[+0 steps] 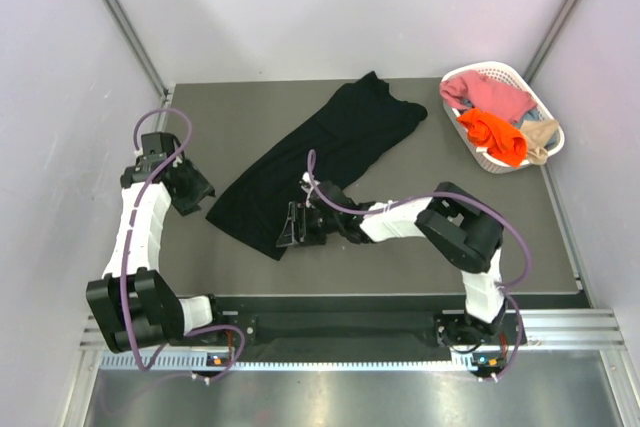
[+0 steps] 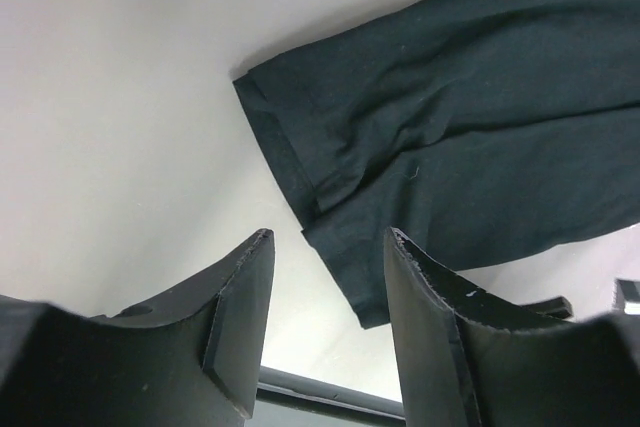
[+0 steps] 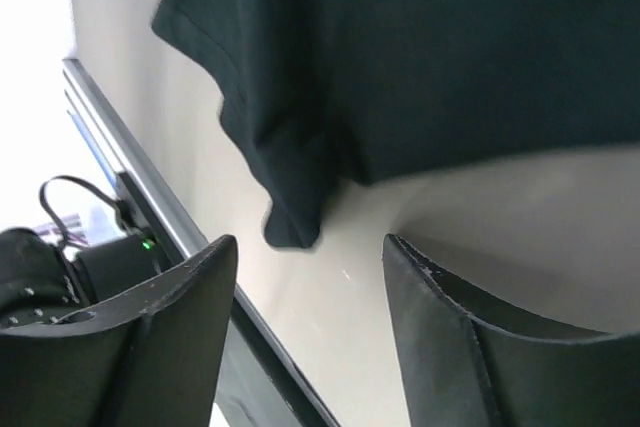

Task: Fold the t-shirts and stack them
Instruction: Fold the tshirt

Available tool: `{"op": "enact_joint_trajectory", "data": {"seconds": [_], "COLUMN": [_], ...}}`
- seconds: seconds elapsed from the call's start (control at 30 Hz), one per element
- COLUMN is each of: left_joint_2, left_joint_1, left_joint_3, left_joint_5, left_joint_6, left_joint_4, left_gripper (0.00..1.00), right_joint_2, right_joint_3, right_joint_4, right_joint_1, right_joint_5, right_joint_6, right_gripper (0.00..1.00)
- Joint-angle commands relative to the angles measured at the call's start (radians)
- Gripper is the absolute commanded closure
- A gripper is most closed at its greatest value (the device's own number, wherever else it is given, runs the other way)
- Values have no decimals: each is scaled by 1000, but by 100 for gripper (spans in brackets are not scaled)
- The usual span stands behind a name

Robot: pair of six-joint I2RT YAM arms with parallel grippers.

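1. The table (image 1: 220, 117) carries everything; about a quarter of it is taken up by one garment.
2. The black t-shirt (image 1: 320, 162) lies flat but rumpled, its long axis slanting from far-centre to near-left, with its hemmed end nearest the arms.
3. The basket (image 1: 480, 69), far right and well apart, holds the pink (image 1: 495, 95), orange (image 1: 495, 137) and beige (image 1: 540, 137) shirts.
4. The right pincer (image 1: 297, 227) is released and holds nothing; the hem's right corner hangs just ahead of its jaws.
5. The left pincer (image 1: 190, 187) is also released and empty, just left of the hem's other corner. The right one is much nearer its corner, so I judge a grab by it alone comes next.
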Motion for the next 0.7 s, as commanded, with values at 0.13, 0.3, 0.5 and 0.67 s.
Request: {"op": "enact_joint_trajectory", "data": {"seconds": [0.13,0.3,0.5,0.67], "left_joint_2": [13,13,6,-27], "left_joint_1": [-1,-2,-7,-36], "left_joint_3": [58,64,67,24], "left_joint_5": [-19,-29,-27,20], "left_joint_6": [-4,4,27,28], "left_joint_4": [-4,-7,-19,-2], "left_gripper": [48,48,46,44], "right_joint_2": [92,110,-9,-211], "right_joint_3": [91,75,-74,-230], "right_joint_4": [50,41,-16,-149], "right_joint_1": [43,64,49,17], "right_joint_5": [15,12,-12,-104], "right_joint_6": [80,120,90,-49], "right_gripper": [46,73,100,100]}}
